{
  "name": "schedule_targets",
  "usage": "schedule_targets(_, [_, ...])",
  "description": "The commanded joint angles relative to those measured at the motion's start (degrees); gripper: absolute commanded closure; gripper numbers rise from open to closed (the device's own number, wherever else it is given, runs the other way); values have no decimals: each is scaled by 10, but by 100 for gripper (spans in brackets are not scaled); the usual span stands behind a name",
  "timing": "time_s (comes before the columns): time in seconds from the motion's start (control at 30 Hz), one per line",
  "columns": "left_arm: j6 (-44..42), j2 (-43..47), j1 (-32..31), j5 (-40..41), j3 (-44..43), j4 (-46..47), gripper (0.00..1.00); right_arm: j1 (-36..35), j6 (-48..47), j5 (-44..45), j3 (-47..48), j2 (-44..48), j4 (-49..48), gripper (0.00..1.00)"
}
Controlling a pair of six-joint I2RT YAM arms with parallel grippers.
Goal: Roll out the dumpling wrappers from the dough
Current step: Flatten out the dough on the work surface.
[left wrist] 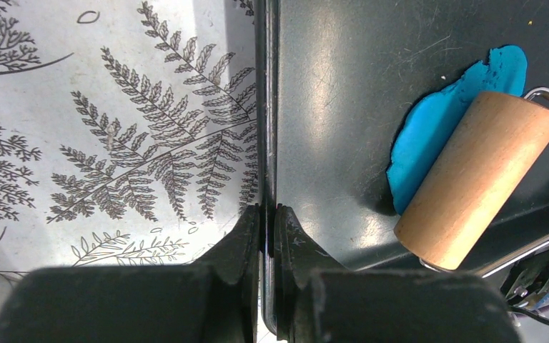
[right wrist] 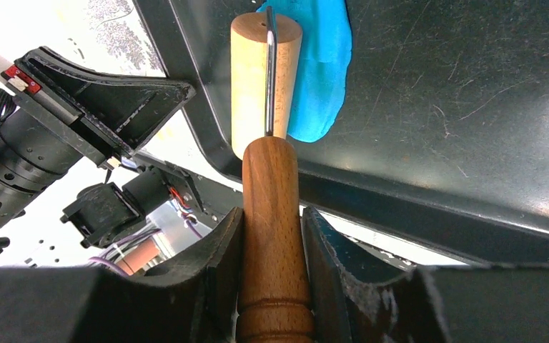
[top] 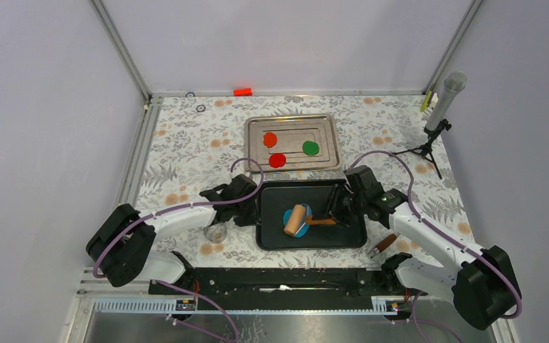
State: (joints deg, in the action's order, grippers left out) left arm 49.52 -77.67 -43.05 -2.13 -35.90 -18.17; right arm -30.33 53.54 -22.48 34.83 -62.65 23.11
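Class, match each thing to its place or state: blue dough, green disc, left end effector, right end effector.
Things:
1 blue dough
2 green disc
3 left end effector
4 right end effector

Places or states:
A shut on roller handle
B on silver tray
C shut on rim of dark tray
D partly under wooden roller

Pairs: 1-D, 2-B, 3-C, 4-A

Dough [left wrist: 429, 136] is blue, roller [left wrist: 479, 179] tan, tray [left wrist: 343, 143] black, cloth [left wrist: 114, 143] fern-printed.
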Motion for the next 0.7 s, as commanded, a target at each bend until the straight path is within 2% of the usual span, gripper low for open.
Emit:
schedule_targets(0.0, [-6,25,-1,-26,-32,21,100,2,-32,217,-2,3,151,100])
schedule_targets(0.13, [-6,26,-2,-23,-31,20,100,2,-47,222,8,23,183,100])
schedule_targets(0.23, [-7,24,-1,-24,-32,20,100,2,-44,222,-5,24,170,100])
schedule_targets(0.37, [-7,25,-2,-25,-31,20,100,-14,-31,215,-5,-3,134,100])
schedule_targets(0.5, [-6,25,-1,-26,-32,19,100,-62,-8,222,9,-50,96,100])
schedule_targets(0.67, [-4,31,-1,-26,-30,18,100,-81,-8,253,22,-74,96,100])
